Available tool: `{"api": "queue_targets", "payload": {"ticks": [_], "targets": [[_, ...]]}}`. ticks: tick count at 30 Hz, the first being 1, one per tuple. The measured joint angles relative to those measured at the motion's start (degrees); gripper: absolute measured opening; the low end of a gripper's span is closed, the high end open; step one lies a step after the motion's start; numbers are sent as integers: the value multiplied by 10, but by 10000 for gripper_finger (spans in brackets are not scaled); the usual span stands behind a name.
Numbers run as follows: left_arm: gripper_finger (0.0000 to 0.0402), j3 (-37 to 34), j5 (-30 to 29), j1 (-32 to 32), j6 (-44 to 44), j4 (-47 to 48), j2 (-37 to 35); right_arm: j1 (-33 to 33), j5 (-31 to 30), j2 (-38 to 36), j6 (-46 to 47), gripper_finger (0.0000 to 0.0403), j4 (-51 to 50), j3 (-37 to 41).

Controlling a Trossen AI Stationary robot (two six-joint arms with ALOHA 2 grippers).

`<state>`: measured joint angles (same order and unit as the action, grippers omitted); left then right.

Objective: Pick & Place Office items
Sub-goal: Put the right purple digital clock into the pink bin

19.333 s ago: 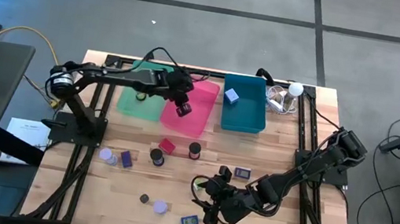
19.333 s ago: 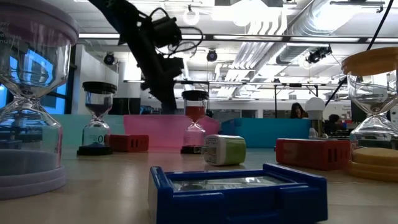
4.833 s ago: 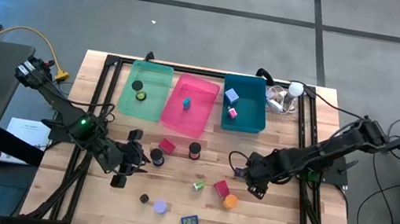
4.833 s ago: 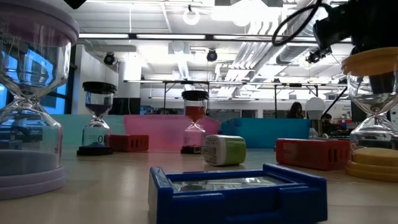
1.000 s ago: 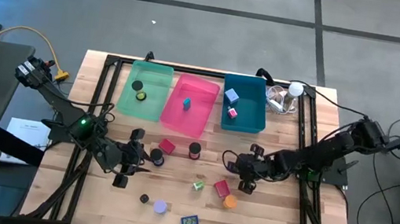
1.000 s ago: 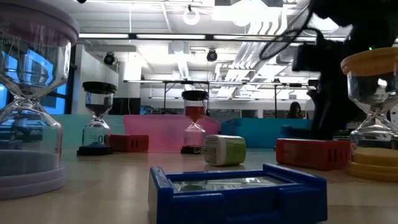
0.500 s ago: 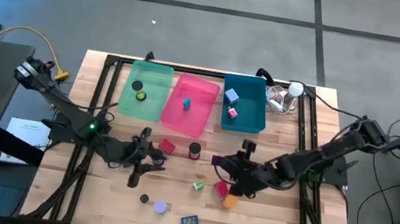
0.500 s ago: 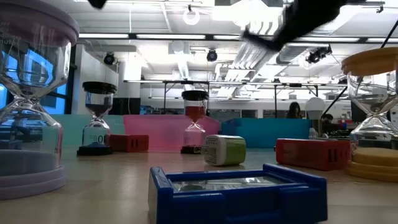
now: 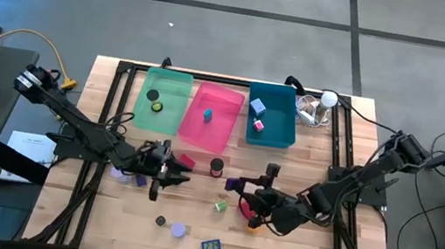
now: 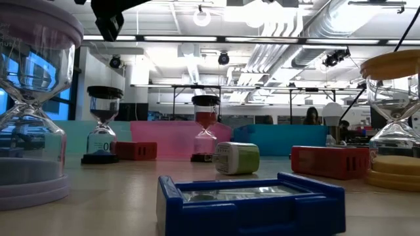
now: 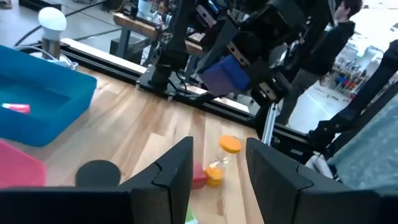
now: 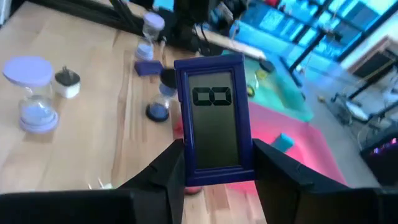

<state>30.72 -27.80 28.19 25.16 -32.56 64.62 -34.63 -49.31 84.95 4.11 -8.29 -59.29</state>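
Observation:
My right gripper hangs over the table's middle, shut on a purple-framed digital timer. My left gripper stands open left of the middle, pointing level toward the table's right edge, with nothing between its fingers. It also shows at the low view's top left. On the table stand hourglasses with black, red-sand, lavender and orange tops. Two red blocks, a green block and a blue timer lie there too. My right gripper pinches the timer's lower end between its two fingers, one on each side edge. The fingers slant a little downward toward the table's left. The timer sticks out beyond the fingertips, its display facing the wrist, lifted clear of the table.
Green, pink and teal bins line the far edge, each with small pieces inside. A white ball-topped clear gadget stands at the far right. A purple block lies behind my left gripper.
My right gripper has risen from the table with the purple timer, gone toward the table's left and rolled. My left gripper has gone toward the table's right, risen, and tipped up from pointing down to level.

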Motion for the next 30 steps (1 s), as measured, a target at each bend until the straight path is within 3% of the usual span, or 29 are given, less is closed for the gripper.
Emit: {"api": "queue_targets", "payload": {"ticks": [7, 12, 21, 30], "targets": [[143, 0, 2, 12, 2, -142, 106, -4, -13, 64, -100, 140, 142, 0], [143, 0, 3, 12, 2, -226, 157, -17, -43, 89, -148, 140, 189, 0], [151, 0, 3, 11, -6, -239, 177, -21, -48, 91, -136, 140, 185, 0], [216, 5, 4, 5, 32, -239, 177, -17, -46, 91, -134, 140, 180, 0]]}}
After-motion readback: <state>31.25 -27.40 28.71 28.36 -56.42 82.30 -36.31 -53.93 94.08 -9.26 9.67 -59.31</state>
